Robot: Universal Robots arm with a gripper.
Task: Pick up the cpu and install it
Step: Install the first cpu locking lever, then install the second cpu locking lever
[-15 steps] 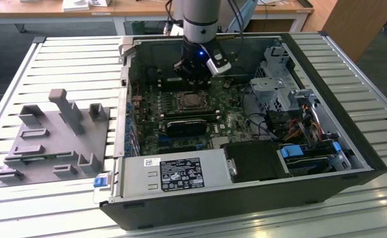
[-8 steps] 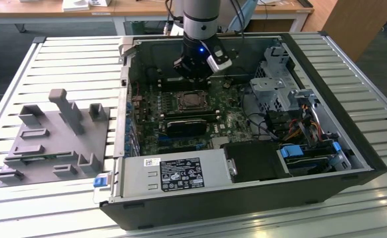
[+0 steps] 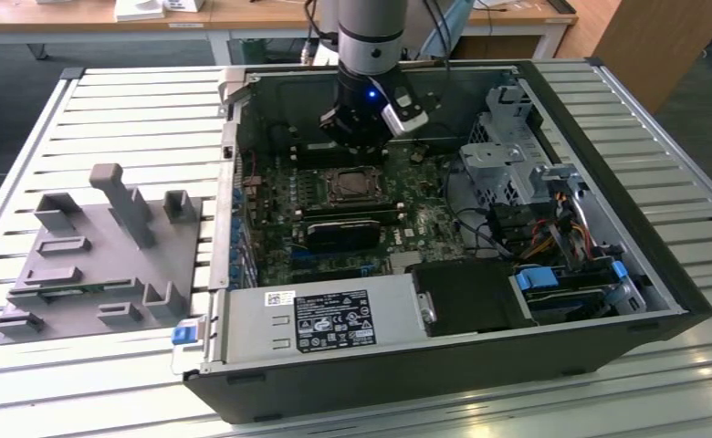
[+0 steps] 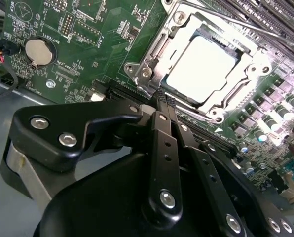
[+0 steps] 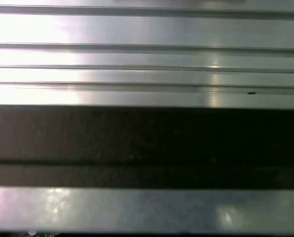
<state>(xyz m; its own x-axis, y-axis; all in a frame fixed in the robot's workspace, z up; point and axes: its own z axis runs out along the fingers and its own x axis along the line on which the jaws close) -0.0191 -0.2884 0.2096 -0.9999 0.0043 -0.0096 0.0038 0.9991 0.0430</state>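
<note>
The cpu (image 4: 202, 70), a flat square chip with a bright silver top, is lying face up inside the metal socket frame (image 4: 152, 52) on the green motherboard (image 4: 88, 44). In the second wrist view it is sitting level and square within the frame, with the frame's bright screws at the corners around it. No finger is touching it.

In the exterior view the socket (image 3: 353, 185) is showing as a dark square near the middle of the board, inside the open computer case (image 3: 624, 265) that is lying on its side on a slatted metal table (image 3: 112, 100). The gripper (image 3: 359, 137) is hanging just above and behind that socket, toward the far wall of the case, pointing down from the arm (image 3: 371, 27).

In the second wrist view the gripper (image 4: 165, 101) is sitting close to the camera, and the chip is lying just beyond its tips, near but apart. The two black fingers (image 4: 162, 133) are pressed together with no gap between them, and they are holding nothing. Being square, the chip is offering no long axis to line up with.

A grey plastic tray (image 3: 100, 265) with upright posts is resting on the table at the exterior view's left, well apart from the case. The first wrist view is looking at metal slats (image 5: 147, 49) and a dark band.
</note>
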